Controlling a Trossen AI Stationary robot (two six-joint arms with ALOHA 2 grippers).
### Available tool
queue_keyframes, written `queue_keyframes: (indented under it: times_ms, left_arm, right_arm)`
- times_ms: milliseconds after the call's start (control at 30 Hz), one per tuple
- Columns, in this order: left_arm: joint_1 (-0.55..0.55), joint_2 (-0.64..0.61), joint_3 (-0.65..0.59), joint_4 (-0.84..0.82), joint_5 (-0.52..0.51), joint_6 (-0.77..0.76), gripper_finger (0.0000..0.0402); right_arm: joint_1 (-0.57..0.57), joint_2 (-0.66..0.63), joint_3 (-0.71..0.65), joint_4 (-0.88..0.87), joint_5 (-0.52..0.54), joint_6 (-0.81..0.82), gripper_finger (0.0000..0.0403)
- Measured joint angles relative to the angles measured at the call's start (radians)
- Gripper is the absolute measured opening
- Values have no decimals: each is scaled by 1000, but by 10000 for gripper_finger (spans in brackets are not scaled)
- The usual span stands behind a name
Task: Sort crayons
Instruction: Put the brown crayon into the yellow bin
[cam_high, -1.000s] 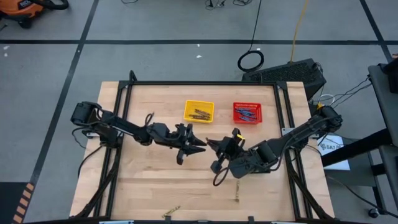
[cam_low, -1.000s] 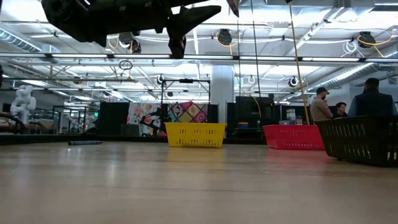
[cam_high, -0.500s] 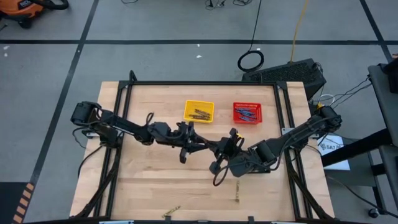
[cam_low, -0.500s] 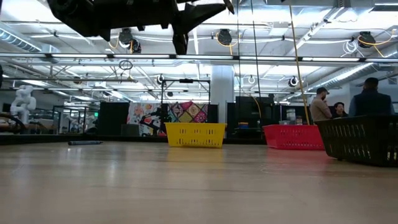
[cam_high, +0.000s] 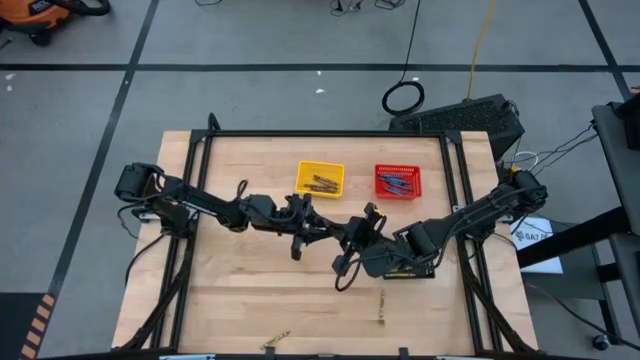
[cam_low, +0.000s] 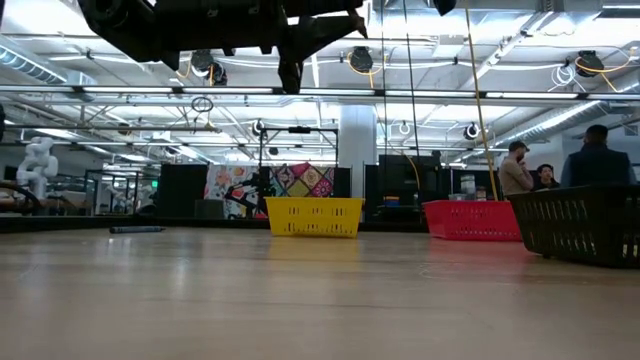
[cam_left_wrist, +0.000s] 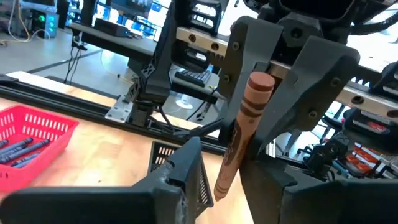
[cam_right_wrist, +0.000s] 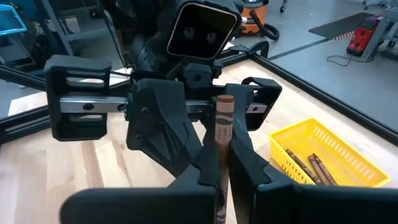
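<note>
The desk (cam_high: 240, 290) is wide bare wood, with my two arms meeting above its middle. At its far side sit a yellow basket (cam_high: 320, 178) holding brownish crayons and a red basket (cam_high: 398, 182) holding bluish ones. A black basket (cam_low: 578, 226) shows in the low view; in the high view I think it lies under my right arm. A few loose crayons (cam_high: 381, 307) lie near the desk's near edge.

My right pincer (cam_high: 362, 228) is clamped shut on a brown crayon (cam_left_wrist: 241, 132), holding it upright in the air with its upper part free. My left pincer (cam_high: 326, 231) stands partly open, its fingers (cam_right_wrist: 163, 134) on either side of that crayon, and I see no contact yet.

This looks like a handover, so I judge it goes well if I do these things:

1. Keep my right pincer motionless and shut while the left one closes.
2. Centre the crayon between the left fingers, so that both pads meet it together and it does not tip.
3. Grip the free length, clear of my right fingertips.
4. Release my right pincer only once the left grip looks firm.
5. Draw the right arm straight back, away from the crayon.
6. Carry the brown crayon over the yellow basket, where the like colours lie.
</note>
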Motion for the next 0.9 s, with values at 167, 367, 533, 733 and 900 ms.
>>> queue_keyframes:
  times_ms: [167,367,533,733,900]
  left_arm:
    - [0,1,0,-5,2,22,106]
    - [-1,1,0,-5,7,69,37]
    - [-2,1,0,-5,10,90,13]
    - [-1,1,0,-6,27,106,13]
    - [-1,1,0,-10,28,106,13]
  right_arm:
    - [0,0,0,0,-1,0,0]
    - [0,0,0,1,-3,0,0]
    - [0,0,0,1,-17,0,0]
    - [0,0,0,3,-24,0,3]
    - [0,0,0,3,-26,0,26]
